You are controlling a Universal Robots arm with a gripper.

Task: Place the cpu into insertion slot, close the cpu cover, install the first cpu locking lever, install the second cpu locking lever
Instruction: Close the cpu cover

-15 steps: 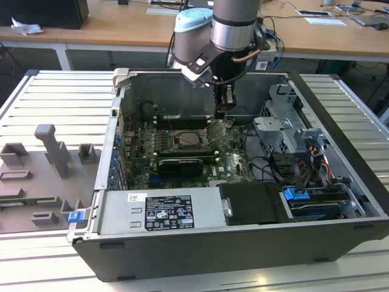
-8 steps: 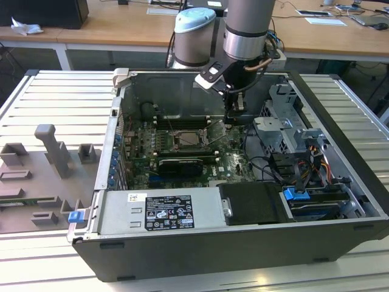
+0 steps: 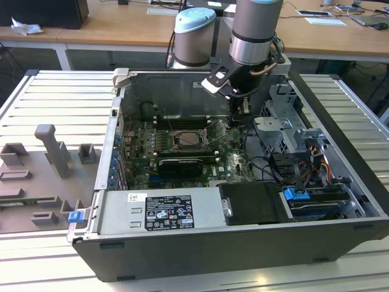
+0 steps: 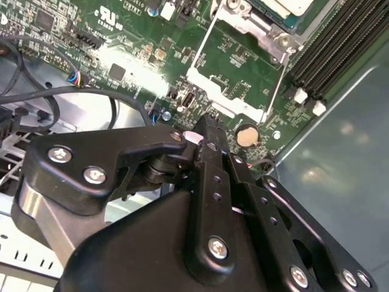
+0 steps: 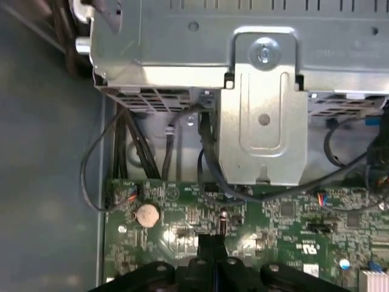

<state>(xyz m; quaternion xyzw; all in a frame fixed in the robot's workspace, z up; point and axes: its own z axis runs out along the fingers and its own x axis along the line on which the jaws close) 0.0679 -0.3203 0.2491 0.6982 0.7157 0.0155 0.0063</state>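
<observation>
**Editor:** Where does the arm stand?

**Photographer:** Inside the open computer case (image 3: 182, 255) on the slatted desk (image 3: 48, 97). The gripper (image 3: 242, 114) hangs over the green motherboard (image 4: 243, 67). It is near the insertion slot (image 3: 173, 135), on the exterior view's right of it, and touches nothing.

**Editor:** And the fingers?

**Photographer:** In both wrist views the fingers (image 5: 206, 243) are pressed together with nothing between them. Their tips are close above the board, near the coin cell (image 4: 247, 135).

**Editor:** The chip?

**Photographer:** The cpu (image 4: 290, 5) lies in the slot. The silver cpu cover (image 4: 258, 30) looks open, though I cannot be sure. Two thin wire locking levers (image 4: 203, 42) run out from the socket. I cannot tell whether either is latched.

**Editor:** How would these parts handle?

**Photographer:** I judge the chip light, stiff and easily damaged, best held by its edges. The cover is thin sheet metal and probably springy. The levers are likely stiff wire that pushes back, best taken at the free ends.
</observation>
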